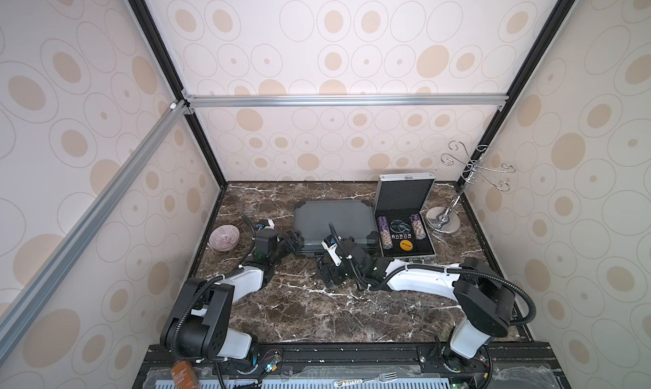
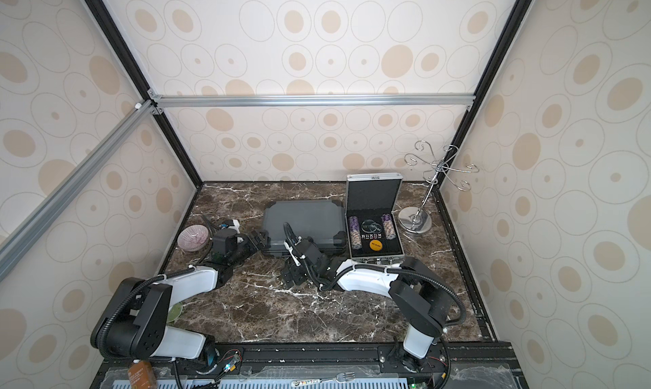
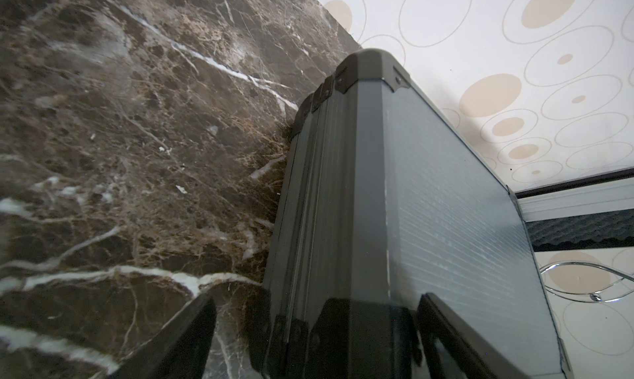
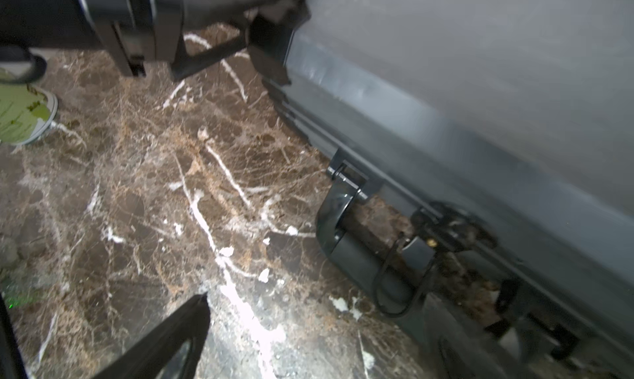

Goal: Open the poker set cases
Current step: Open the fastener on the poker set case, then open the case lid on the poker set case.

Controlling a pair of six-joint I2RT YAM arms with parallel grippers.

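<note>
Grey ribbed black-cornered case (image 1: 331, 221): shut, black latch (image 4: 453, 226) seemingly fastened.
Left fingers (image 3: 178, 343): apart, straddling its corner.
Right fingers (image 4: 164, 339): apart near latch.
Risk: prying drags whole case.

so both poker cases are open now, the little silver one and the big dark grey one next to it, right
Not both. The small ribbed silver aluminium case is open, lid upright and chips showing, but the large dark grey case with black corners next to it is shut, lid lying flat. Both top views show this.
</note>
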